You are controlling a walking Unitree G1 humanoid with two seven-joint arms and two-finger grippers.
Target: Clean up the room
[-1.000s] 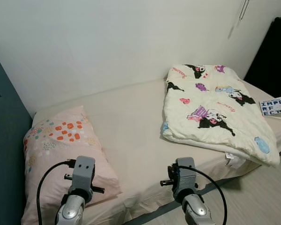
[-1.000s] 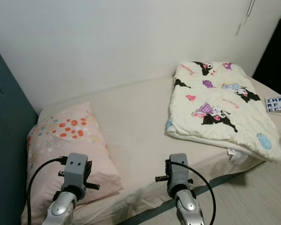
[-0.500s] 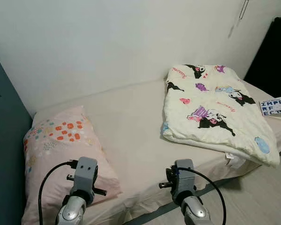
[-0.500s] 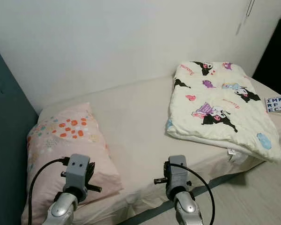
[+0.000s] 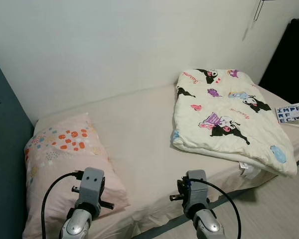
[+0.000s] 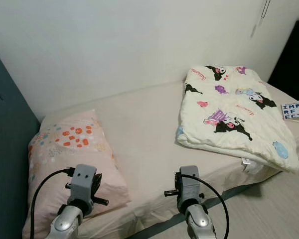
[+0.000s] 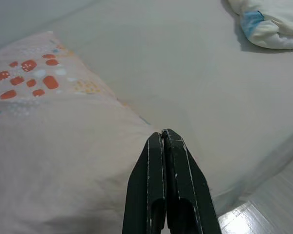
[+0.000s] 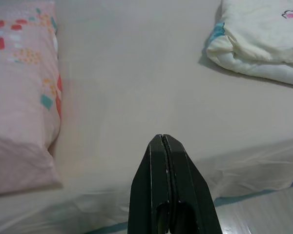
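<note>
A bed [image 5: 139, 129] with a beige sheet stands against a white wall. A pink pillow [image 5: 65, 164] with orange and teal spots lies at its left end. A folded cream quilt [image 5: 229, 117] printed with cartoon figures lies at the right end. My left gripper [image 7: 162, 135] is shut and empty, hovering over the pillow's near corner. My right gripper [image 8: 162, 139] is shut and empty, held above the bed's front edge between pillow [image 8: 19, 97] and quilt [image 8: 259, 39]. Both wrists [image 5: 88, 186] [image 5: 194, 189] are raised in front of me.
A small card or booklet with block lettering [image 5: 290, 113] lies on the bed's far right edge. A dark blue panel [image 5: 2, 159] borders the bed on the left. A black object [image 5: 289, 55] stands at the right. Pale wood floor [image 5: 274, 209] runs along the bed's front.
Both wrists have dipped slightly lower in the eye views. The bed, pillow and quilt lie as before.
</note>
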